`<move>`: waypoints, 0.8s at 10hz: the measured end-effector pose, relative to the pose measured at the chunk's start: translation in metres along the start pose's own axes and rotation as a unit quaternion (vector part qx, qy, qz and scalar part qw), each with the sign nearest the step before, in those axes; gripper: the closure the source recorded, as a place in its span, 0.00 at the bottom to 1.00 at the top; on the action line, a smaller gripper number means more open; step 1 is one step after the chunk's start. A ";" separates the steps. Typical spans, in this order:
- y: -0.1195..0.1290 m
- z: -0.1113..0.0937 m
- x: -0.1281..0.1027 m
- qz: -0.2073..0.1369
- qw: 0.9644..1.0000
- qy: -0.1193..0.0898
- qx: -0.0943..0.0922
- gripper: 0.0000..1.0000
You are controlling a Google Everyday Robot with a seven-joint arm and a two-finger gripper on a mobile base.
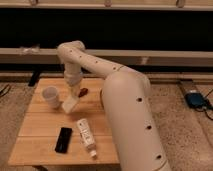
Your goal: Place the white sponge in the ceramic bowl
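Note:
My gripper (74,97) hangs down from the arm over the back left part of the wooden table (35,150). It is shut on the white sponge (69,104), an off-white block that hangs tilted at its tip, just above the table. The ceramic bowl (83,92) shows only as a thin orange edge at the left side of my thick arm; the rest is hidden behind the arm. The sponge is just left of and in front of a small red-brown object.
A white cup (50,96) stands left of the sponge. A black slab (63,139) and a white printed tube (86,135) lie at the table's front. My thick white arm (127,110) covers the table's right side. A blue object (195,99) lies on the floor at right.

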 end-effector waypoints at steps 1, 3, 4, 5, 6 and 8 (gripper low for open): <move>0.012 -0.004 -0.001 0.014 1.000 0.001 0.000 1.00; 0.038 -0.010 -0.009 0.046 0.999 0.004 -0.001 1.00; 0.049 -0.012 -0.013 0.059 0.998 0.005 0.000 1.00; 0.061 -0.015 -0.017 0.072 0.997 0.006 -0.001 1.00; 0.075 -0.017 -0.023 0.087 0.996 0.007 -0.002 1.00; 0.098 -0.024 -0.034 0.108 0.994 0.016 -0.006 1.00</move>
